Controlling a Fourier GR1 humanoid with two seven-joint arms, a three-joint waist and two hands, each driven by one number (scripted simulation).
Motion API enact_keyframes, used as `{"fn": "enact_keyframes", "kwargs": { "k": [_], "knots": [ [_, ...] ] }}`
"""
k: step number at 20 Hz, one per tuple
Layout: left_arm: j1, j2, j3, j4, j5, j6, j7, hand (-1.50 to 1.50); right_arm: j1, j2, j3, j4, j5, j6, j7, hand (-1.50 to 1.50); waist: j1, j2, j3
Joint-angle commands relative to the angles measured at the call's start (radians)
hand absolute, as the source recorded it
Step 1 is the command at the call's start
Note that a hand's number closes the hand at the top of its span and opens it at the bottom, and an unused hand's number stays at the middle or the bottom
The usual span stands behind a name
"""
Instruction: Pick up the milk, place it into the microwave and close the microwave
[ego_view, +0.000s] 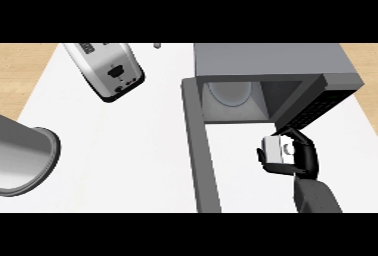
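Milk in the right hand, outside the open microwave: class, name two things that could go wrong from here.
1. The milk is held in the right hand near the right wall of the microwave; it may clip that edge going in.
2. The door stands wide open on the left, and only this hand is in view; closing it may mean a long reach across.

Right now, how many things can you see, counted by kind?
Microwave: 1
Toaster: 1
Metal pot: 1
Milk: 1, held in the right hand
Total: 4
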Motion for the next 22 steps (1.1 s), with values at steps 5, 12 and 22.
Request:
{"fn": "enact_keyframes", "kwargs": {
  "k": [5, 12, 22],
  "knots": [
    [0.035, -0.004, 0.019, 0.042, 0.028, -0.016, -0.079, -1.5, 0.272, 0.039, 0.112, -0.451, -0.092, 0.187, 0.18, 1.5, 0.006, 0.001, 0.0],
    [0.026, 0.022, 0.041, 0.049, 0.045, -0.031, -0.077, -1.5, 0.293, 0.082, 0.245, -0.647, -0.205, 0.091, 0.333, 1.5, 0.027, 0.009, 0.002],
    [0.023, 0.042, 0.104, 0.086, 0.086, -0.063, -0.113, -1.5, 0.051, 0.083, 0.313, -0.492, -0.101, -0.127, 0.444, 1.5, 0.039, 0.012, 0.003]
  ]
}}
